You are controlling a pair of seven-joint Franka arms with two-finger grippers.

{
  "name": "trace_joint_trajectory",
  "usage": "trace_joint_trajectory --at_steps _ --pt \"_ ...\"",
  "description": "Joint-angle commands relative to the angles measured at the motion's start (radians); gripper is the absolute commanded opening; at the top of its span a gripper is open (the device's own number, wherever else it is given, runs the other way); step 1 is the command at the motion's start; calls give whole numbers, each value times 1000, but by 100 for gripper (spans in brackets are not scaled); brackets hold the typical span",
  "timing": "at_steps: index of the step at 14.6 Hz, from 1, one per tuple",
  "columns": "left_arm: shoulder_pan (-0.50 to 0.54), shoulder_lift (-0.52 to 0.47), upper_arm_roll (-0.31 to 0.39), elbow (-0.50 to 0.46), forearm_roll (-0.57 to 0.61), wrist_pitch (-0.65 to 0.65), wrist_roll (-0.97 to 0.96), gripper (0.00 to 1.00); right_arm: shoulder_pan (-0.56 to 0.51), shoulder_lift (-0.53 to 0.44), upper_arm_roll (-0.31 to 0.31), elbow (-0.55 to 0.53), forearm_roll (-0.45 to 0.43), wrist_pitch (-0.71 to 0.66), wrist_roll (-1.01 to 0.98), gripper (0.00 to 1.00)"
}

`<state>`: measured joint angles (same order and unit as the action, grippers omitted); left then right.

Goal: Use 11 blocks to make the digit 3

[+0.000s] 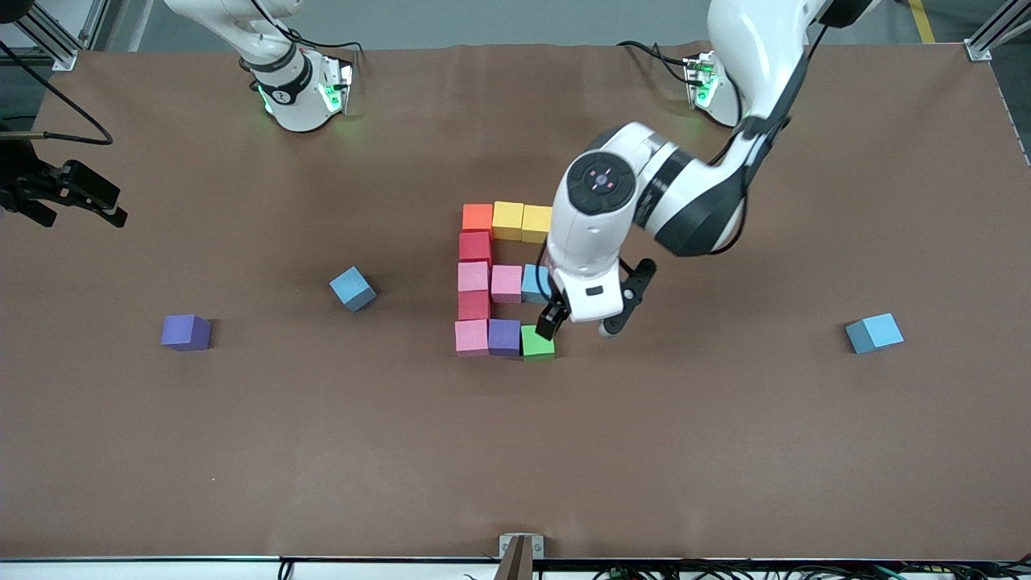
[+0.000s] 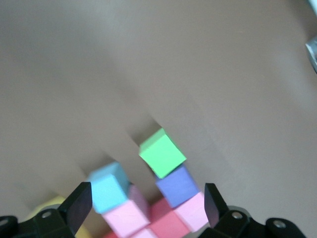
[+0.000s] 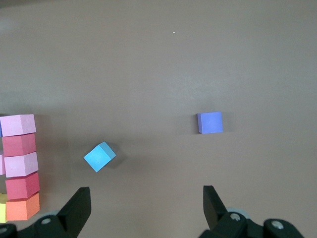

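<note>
The digit 3 (image 1: 506,282) looks complete on the brown surface (image 1: 725,451): a top bar of orange block (image 1: 478,216) and two yellow blocks (image 1: 523,221), a middle bar of two pink blocks with the light blue block (image 1: 534,283), and a bottom bar of pink, purple block (image 1: 504,337) and green block (image 1: 537,344), with single red blocks (image 1: 474,246) linking the bars along the edge toward the right arm's end. All eleven cubes appear to be in place.

The left gripper (image 1: 581,324) moves high above the green block, its fingers spread wide and holding nothing; in the left wrist view the green block (image 2: 162,152) sits free between and below the open fingers (image 2: 79,203). This reads as travel after the release of the last cube.

The right gripper (image 3: 146,208) waits over the surface toward the right arm's end, fingers wide and empty.

Three spare cubes lie well apart from the figure: a blue cube (image 1: 353,288), a purple cube (image 1: 186,332) and another blue cube (image 1: 874,333).

The next move probably calls for moving the left gripper away sideways, already well clear of the green and light blue blocks.
</note>
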<state>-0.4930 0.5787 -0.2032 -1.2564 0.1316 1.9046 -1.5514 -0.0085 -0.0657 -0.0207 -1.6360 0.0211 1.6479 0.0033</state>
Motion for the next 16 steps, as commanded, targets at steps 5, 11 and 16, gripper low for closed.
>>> trace_joint_trajectory --at_steps 5,11,16 --pt "175 -203 22 -35 -6 -220 624 100 1 -22 4 1 -9 6 -2 100" --pt "361 -353 19 -43 -10 -369 1037 100 1 -22 5 7 -6 3 6 100" --pt "413 -468 53 -111 -24 -420 1281 100 -2 -22 2 36 -6 -56 7 100"
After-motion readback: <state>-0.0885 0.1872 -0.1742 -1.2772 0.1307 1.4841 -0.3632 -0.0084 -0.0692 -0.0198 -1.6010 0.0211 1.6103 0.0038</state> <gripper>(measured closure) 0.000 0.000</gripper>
